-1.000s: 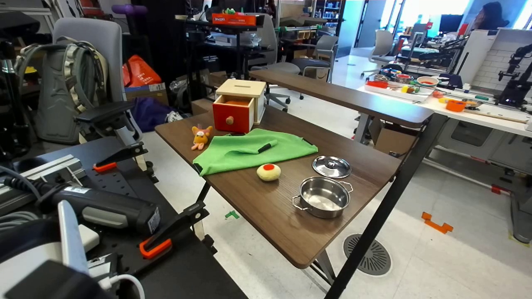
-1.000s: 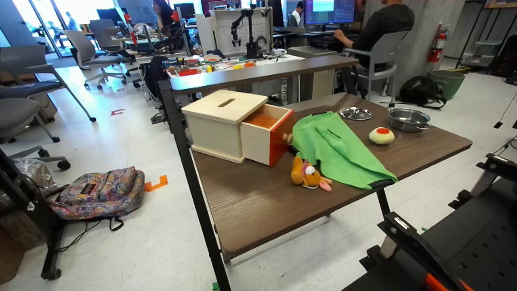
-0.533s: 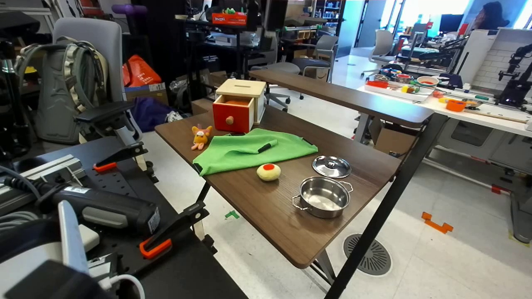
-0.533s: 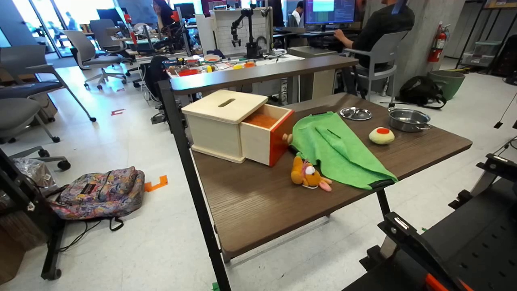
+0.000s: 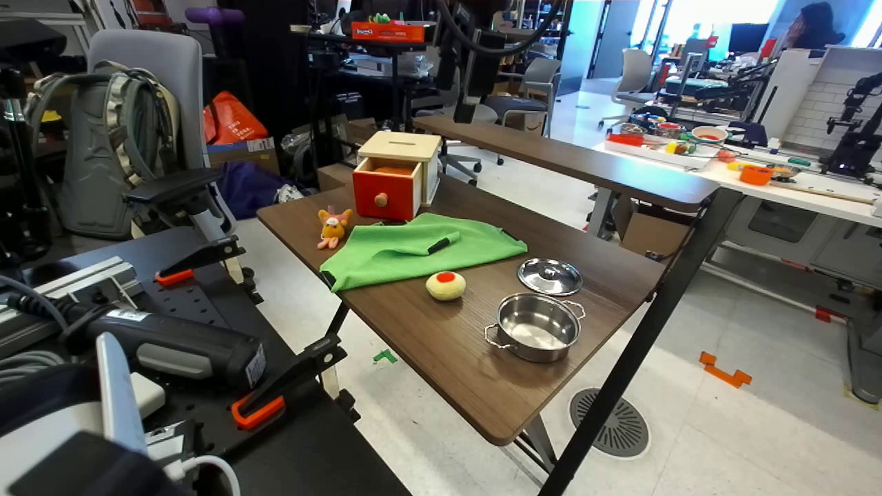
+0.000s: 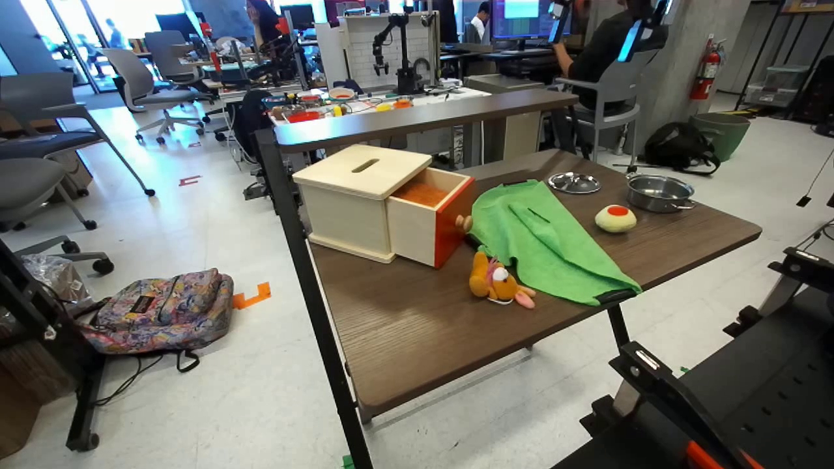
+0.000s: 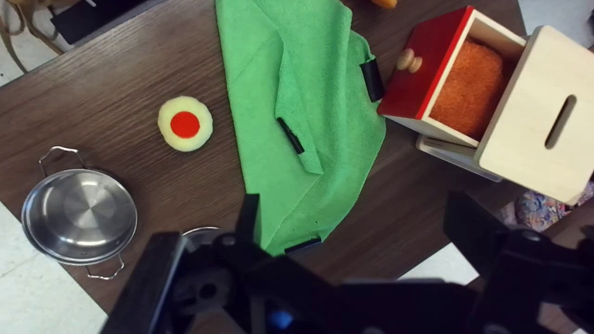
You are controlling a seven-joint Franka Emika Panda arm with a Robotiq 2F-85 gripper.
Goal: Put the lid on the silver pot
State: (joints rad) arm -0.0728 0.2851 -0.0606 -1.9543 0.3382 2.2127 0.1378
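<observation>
- Pincer: fingers apart, raised above worktop.
- Silver pot: upright, near worktop edge; gap separates it from lid.
- Wooden box: drawer extended, orange material inside.

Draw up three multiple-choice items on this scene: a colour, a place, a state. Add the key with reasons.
1. What colour is the cloth?
A) Blue
B) Orange
C) Green

2. Where does the lid lie?
A) Under the cloth
B) On the table, beside the silver pot
C) On the silver pot

3. How does the gripper stand?
A) Open
B) Shut on the lid
C) Shut on the cloth

Key:
1 C: the cloth shows green in all three views.
2 B: both exterior views show the lid there.
3 A: the wrist view shows its fingers wide apart.
</observation>
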